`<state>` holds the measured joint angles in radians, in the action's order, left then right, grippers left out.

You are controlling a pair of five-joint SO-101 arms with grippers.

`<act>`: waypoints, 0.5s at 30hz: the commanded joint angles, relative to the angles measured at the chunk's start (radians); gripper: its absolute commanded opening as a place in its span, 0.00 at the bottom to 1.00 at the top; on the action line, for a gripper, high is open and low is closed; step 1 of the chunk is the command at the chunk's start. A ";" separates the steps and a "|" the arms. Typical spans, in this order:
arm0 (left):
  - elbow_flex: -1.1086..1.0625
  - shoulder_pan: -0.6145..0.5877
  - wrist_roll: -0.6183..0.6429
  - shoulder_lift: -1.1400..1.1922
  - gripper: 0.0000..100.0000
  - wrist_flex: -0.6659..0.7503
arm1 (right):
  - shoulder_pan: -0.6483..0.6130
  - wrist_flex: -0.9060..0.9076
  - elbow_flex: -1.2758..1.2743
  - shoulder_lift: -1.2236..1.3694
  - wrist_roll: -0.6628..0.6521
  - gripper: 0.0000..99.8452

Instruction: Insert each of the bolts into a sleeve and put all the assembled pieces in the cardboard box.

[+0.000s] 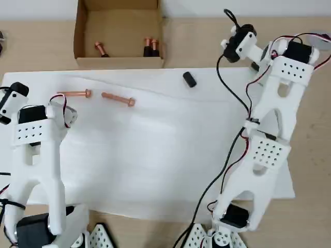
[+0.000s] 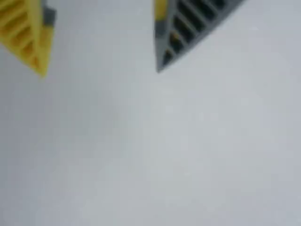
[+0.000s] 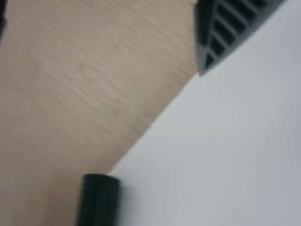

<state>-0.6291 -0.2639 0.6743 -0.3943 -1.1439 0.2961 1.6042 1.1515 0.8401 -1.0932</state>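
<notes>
Two bare copper bolts (image 1: 75, 94) (image 1: 118, 99) lie on the white sheet (image 1: 155, 150) at its far left. A black sleeve (image 1: 189, 79) (image 3: 99, 197) lies near the sheet's far edge. The cardboard box (image 1: 77, 39) behind the sheet holds assembled bolt-and-sleeve pieces (image 1: 101, 49) (image 1: 150, 47). My left gripper (image 1: 11, 101) (image 2: 100, 71) hangs open over bare sheet by its left edge, left of the bolts, with nothing between its fingers. My right gripper (image 1: 232, 47) (image 3: 101, 49) is open and empty over the wooden table, to the right of the sleeve and behind it.
The wooden table (image 1: 207, 41) surrounds the sheet. The right arm's black and red cables (image 1: 232, 103) trail across the sheet's right side. The middle and near part of the sheet is bare.
</notes>
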 commanded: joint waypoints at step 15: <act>0.051 -0.015 -0.020 -0.008 0.17 -0.068 | 0.010 -0.150 0.036 0.111 0.025 0.33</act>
<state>-0.6291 -0.2700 0.6590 -0.3943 -1.2037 0.2961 1.4922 1.1515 0.9582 -1.0932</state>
